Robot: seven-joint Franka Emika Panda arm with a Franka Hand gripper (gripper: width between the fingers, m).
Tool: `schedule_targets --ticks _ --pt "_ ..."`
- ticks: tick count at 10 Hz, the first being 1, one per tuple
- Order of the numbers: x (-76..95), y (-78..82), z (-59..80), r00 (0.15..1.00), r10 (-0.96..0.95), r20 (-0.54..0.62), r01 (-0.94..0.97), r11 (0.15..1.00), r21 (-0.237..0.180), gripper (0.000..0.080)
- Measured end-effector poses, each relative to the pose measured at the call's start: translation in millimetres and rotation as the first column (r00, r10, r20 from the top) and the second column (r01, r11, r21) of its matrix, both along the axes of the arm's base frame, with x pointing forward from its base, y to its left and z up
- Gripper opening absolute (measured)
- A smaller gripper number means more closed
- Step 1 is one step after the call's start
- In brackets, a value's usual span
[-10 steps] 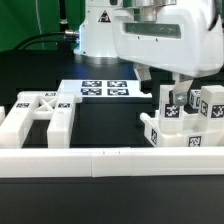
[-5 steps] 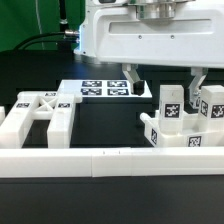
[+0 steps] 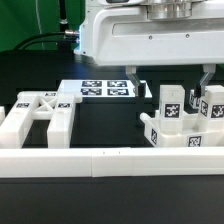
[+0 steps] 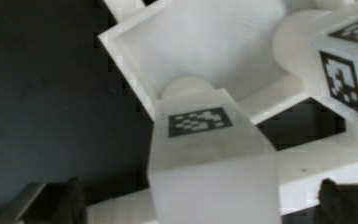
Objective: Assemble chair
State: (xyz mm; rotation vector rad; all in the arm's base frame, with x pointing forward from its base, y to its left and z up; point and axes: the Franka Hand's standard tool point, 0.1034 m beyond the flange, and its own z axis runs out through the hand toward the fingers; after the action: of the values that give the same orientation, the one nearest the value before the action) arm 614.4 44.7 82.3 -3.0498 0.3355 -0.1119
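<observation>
The jaws hang wide apart, gripping nothing, over an upright tagged chair leg (image 3: 170,104) to the exterior view's right of the marker board (image 3: 104,90).

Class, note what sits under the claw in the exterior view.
An upright tagged chair part stands right below the open claw, among other parts. Its base rests on a lower part.

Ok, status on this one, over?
Jaws open, empty, over upright chair part. Not gripped yet. Crowded by second upright block beside it.
</observation>
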Motion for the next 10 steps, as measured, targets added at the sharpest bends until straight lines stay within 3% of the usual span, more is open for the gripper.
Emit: schedule_targets --ticks 3,5,7,10 --pt "-0.3 -0.9 -1.1 1.0 0.029 0.003 -0.029 1.0 -0.006 0.0622" --pt "-0.3 -1.0 -1.3 1.0 0.007 0.001 -0.007 1.0 -0.004 0.0282" --pt "-0.4 -1.0 -1.4 1.0 -0.018 0.0 0.018 1.0 -0.001 0.0285" --pt "-0.4 -2.2 -1.8 0.97 -0.244 -0.017 0.244 0.97 0.017 0.0285"
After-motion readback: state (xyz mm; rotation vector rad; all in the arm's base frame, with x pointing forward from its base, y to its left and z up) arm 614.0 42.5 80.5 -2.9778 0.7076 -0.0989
